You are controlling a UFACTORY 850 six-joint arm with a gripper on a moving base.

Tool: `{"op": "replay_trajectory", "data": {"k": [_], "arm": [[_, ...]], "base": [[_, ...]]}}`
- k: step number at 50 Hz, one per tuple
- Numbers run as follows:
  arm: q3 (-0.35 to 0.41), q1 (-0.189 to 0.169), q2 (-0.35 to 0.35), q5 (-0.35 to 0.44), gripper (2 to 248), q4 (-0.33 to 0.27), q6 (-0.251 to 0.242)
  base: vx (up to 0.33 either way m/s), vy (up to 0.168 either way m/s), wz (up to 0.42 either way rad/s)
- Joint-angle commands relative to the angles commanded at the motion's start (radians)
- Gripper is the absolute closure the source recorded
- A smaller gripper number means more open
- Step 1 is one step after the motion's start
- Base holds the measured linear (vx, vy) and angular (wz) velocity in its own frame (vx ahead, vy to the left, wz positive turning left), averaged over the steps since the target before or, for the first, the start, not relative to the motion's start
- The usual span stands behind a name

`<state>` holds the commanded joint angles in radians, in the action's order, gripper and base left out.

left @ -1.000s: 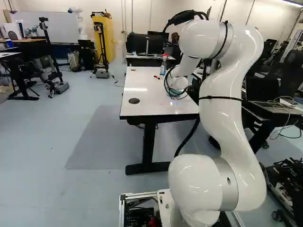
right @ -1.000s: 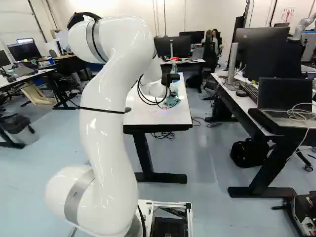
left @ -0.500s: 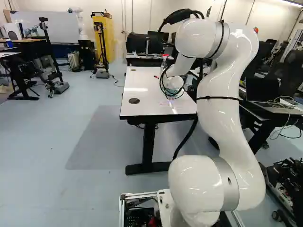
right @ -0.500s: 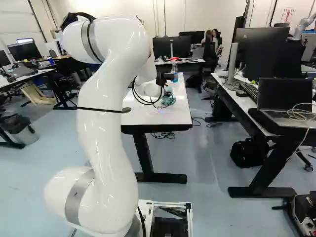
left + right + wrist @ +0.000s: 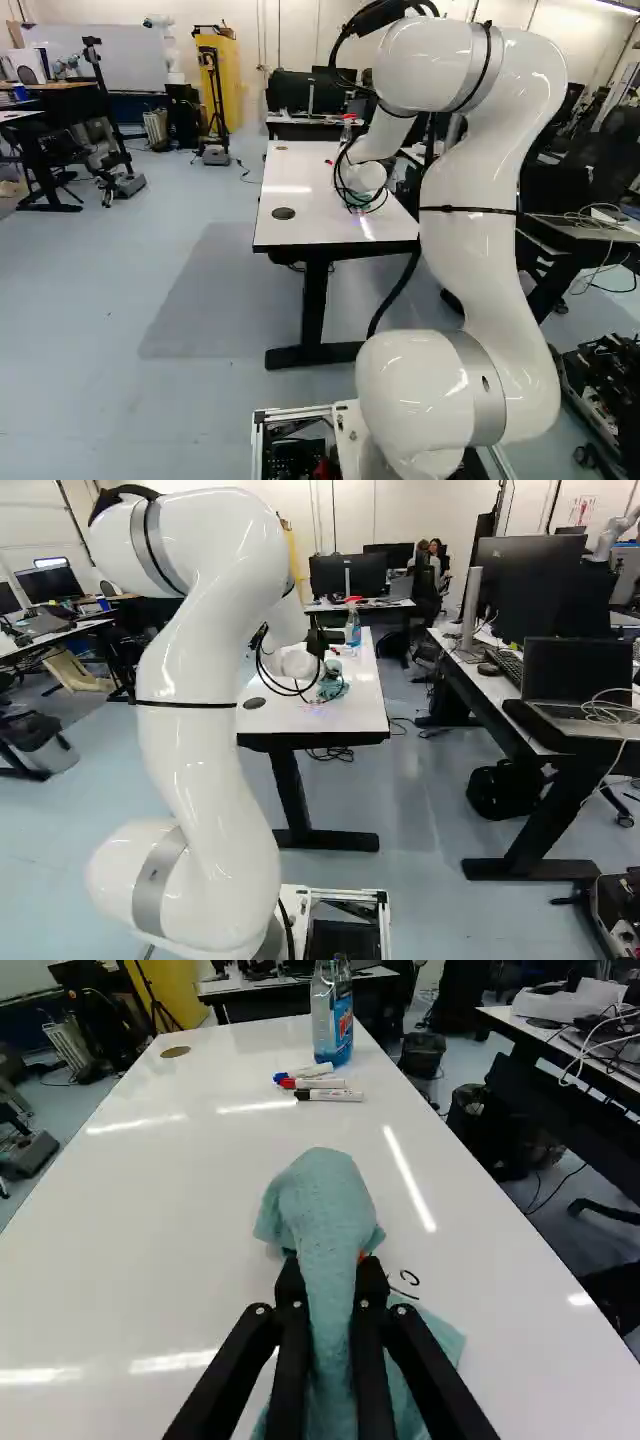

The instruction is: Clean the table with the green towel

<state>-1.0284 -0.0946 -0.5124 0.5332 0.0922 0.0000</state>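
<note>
Whiteboard [image 5: 100, 60] at the left, white desk [image 5: 300, 232] mid-room, green towel [image 5: 322, 1205] clenched above it.
From left to right in the left base view, a white robot arm [image 5: 172, 50] stood by the whiteboard, then came a yellow cabinet [image 5: 232, 85] and the desk, with a round dark grommet [image 5: 283, 213] near its close edge. Farther along lay three capped markers [image 5: 330, 1095], side by side, near an upright spray bottle [image 5: 335, 1020] of blue liquid. The end effector [image 5: 320, 677] was low over the desk, both fingers [image 5: 368, 1295] pinching the bunched towel, whose loose folds spread ahead of them and beneath. Small black marks [image 5: 409, 1277] showed on the desktop just beside the towel. At the right stood an open laptop [image 5: 575, 685].
</note>
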Motion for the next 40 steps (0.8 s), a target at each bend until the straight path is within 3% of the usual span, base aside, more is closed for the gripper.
{"op": "replay_trajectory", "data": {"k": [18,40], "arm": [[0.078,-0.017,0.060,0.000,203,0.000,0.000],[0.010,-0.061,0.007,0.000,203,0.000,0.000]], "base": [[0.000,0.000,0.000],[0.000,0.000,0.000]]}}
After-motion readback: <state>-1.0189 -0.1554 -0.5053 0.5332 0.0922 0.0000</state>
